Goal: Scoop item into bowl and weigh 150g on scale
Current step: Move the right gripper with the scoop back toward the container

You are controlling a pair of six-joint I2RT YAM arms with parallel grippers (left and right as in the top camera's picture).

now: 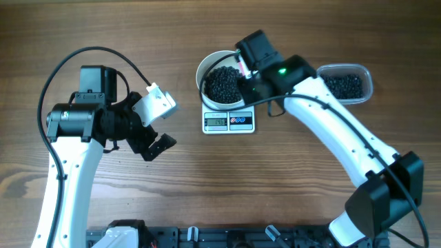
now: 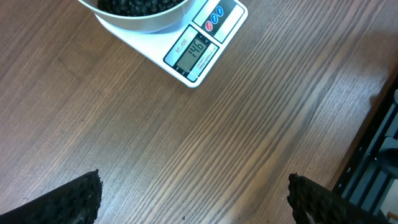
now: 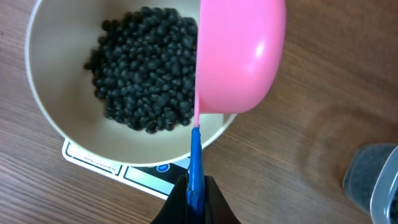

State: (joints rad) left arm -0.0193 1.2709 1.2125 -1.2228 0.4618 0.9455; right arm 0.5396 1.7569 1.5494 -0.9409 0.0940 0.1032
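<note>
Right gripper [image 3: 194,190] pinches the blue handle [image 3: 194,155] of one glossy pink scoop [image 3: 239,56]; we count one round white bowl [image 3: 50,68] holding matte black beads [image 3: 146,68]; left gripper [image 2: 196,199] spread wide

left pincer [image 2: 196,208]: spread wide | right pincer [image 3: 196,198]: clamped tight, arm outstretched

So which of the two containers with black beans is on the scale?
The round white bowl: it sits on the scale, with the pink scoop over its rim. The clear tub stands directly on the table, off to the right.
</note>
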